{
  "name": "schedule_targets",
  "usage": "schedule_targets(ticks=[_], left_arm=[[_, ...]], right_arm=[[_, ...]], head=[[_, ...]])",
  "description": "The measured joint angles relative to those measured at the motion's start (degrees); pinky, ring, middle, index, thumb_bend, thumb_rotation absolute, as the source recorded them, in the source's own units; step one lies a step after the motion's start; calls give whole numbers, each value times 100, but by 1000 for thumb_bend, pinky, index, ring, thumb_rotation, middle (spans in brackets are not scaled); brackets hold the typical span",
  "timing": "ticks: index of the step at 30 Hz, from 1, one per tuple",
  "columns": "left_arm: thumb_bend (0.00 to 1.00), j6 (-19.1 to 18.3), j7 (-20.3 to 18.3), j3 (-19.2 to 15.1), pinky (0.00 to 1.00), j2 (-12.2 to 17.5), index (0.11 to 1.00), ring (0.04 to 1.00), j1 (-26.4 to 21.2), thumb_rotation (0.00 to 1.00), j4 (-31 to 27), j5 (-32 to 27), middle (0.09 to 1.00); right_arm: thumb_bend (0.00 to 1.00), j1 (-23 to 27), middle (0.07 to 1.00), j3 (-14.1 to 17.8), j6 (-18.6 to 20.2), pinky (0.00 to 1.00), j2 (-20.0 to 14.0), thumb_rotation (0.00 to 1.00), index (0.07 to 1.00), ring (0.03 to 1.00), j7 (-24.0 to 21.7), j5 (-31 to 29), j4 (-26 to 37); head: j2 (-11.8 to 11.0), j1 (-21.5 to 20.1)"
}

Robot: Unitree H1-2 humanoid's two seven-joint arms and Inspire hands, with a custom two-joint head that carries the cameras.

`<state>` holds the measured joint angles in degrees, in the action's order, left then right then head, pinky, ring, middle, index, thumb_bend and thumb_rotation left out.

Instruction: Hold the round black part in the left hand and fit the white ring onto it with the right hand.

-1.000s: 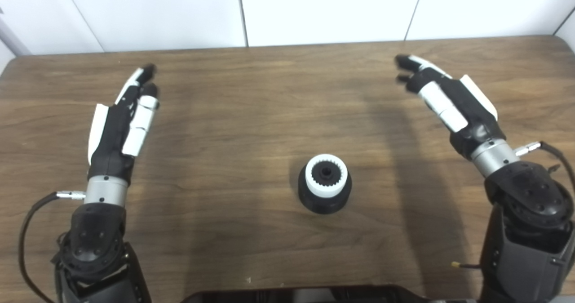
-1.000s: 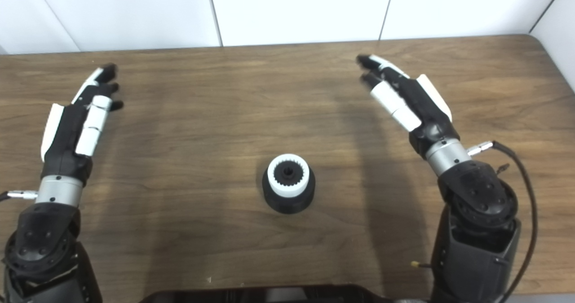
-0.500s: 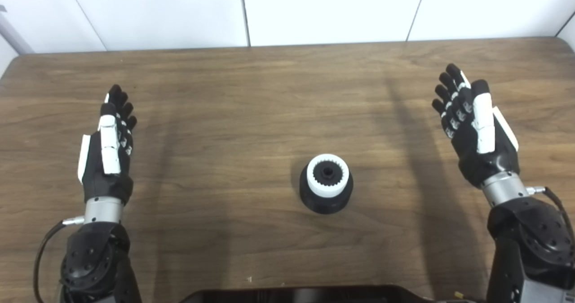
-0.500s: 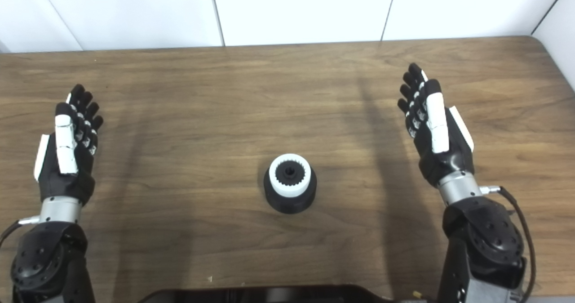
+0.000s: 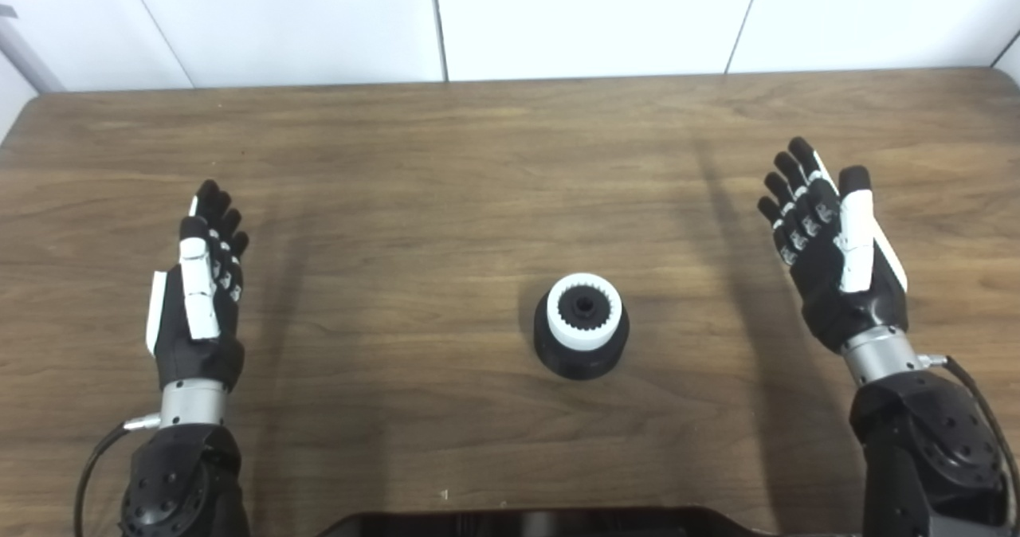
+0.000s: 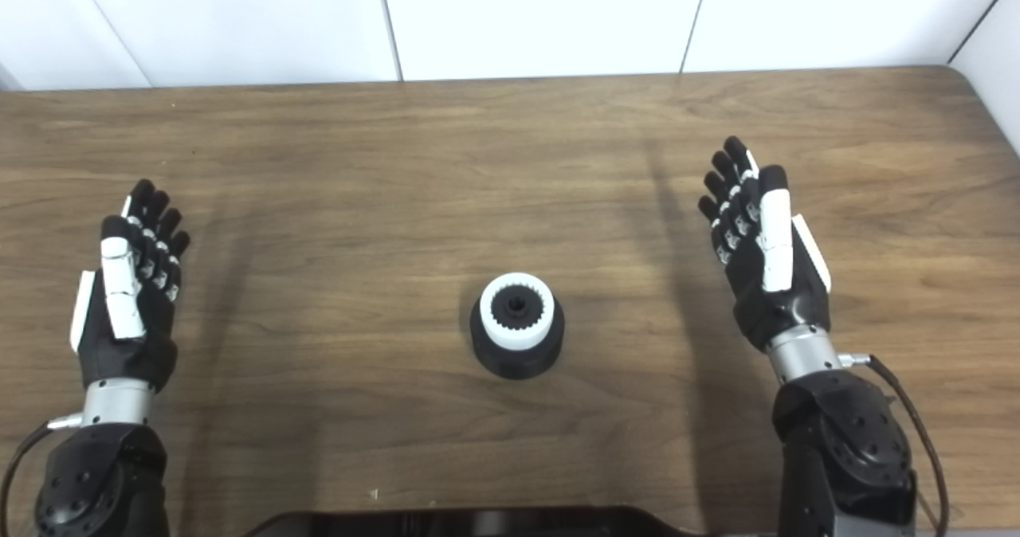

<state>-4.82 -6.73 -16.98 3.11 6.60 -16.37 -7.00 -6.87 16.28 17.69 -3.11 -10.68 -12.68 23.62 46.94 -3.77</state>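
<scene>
The round black part (image 5: pixel 581 354) stands on the wooden table (image 5: pixel 446 170) a little right of centre. The white ring (image 5: pixel 584 323) sits on top of it, around a black toothed hub. My left hand (image 5: pixel 198 285) hovers far to the left, palm turned inward, fingers straight and apart, holding nothing. My right hand (image 5: pixel 833 252) is far to the right, also open and empty. Neither hand touches the part.
A dark edge of the robot's body (image 5: pixel 526 523) shows at the bottom centre. White wall panels (image 5: pixel 574 15) stand behind the table's far edge. A cable (image 6: pixel 908 425) loops off the right wrist.
Both hands have drawn back toward me and turned from edge-on to palms inward. The part with the ring has stayed put. The camera has shifted slightly.
</scene>
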Motion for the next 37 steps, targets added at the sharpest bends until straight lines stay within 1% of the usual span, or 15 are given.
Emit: schedule_targets(ticks=[3,5,6,8,12,16,17,18,22,25,27,32,34,35,37], left_arm=[[618,307,67,-2,1000,54,998,1000,-13,1000,198,-5,1000],[616,381,151,0,1000,69,991,997,-12,1000,341,10,998],[618,398,185,1,1000,72,992,999,-12,1000,408,14,999],[610,451,213,26,1000,89,989,995,-13,1000,512,13,997],[626,620,218,108,1000,136,985,977,-34,995,689,-13,990],[586,635,251,183,1000,147,985,965,-29,1000,720,-6,981],[585,635,263,194,1000,146,984,963,-22,1000,718,-6,980],[576,634,273,205,1000,143,982,958,-13,1000,710,-6,976],[589,634,363,260,1000,120,983,964,57,995,567,-1,974],[563,634,390,297,1000,122,978,967,87,997,553,15,969],[573,635,410,324,1000,119,976,967,108,964,554,23,970],[580,652,482,340,1000,110,974,973,108,951,554,44,967],[583,678,485,353,1000,109,973,973,110,949,556,43,966],[582,700,485,360,1000,108,977,977,113,956,558,43,970],[583,746,478,376,1000,109,985,981,119,961,565,28,978]], right_arm=[[655,-8,1000,-30,-272,1000,6,1000,1000,1000,117,3,-107],[653,-6,1000,-33,-429,1000,4,1000,996,1000,165,-49,-244],[648,-3,1000,-35,-490,1000,3,1000,997,1000,178,-67,-320],[637,-2,1000,-63,-566,1000,-4,1000,999,1000,185,-71,-463],[666,0,1000,-171,-884,1000,-13,1000,1000,1000,184,-25,-665],[662,-1,1000,-253,-1092,1000,-25,1000,1000,1000,186,76,-835],[652,-3,1000,-259,-1129,1000,-25,1000,1000,1000,190,84,-846],[643,-3,1000,-260,-1164,1000,-26,1000,1000,1000,195,87,-846],[629,-25,1000,-261,-1200,1000,-49,1000,1000,1000,226,93,-846],[631,-40,1000,-271,-1233,1000,-73,1000,1000,1000,223,93,-846],[616,-52,1000,-275,-1299,1000,-93,1000,1000,1000,221,94,-846],[613,-66,1000,-285,-1323,1000,-116,1000,1000,1000,227,95,-846],[596,-70,1000,-291,-1354,1000,-120,1000,1000,1000,226,99,-851],[586,-72,1000,-297,-1389,1000,-121,1000,1000,1000,225,108,-858],[587,-76,1000,-308,-1416,1000,-125,1000,1000,1000,226,156,-873]], head=[[-79,-9],[-141,-44],[-280,-53],[-325,-62],[-624,8],[-738,61],[-739,61],[-834,139],[-897,219],[-967,245],[-1063,263],[-1134,246],[-1274,246],[-1275,246],[-1406,254]])
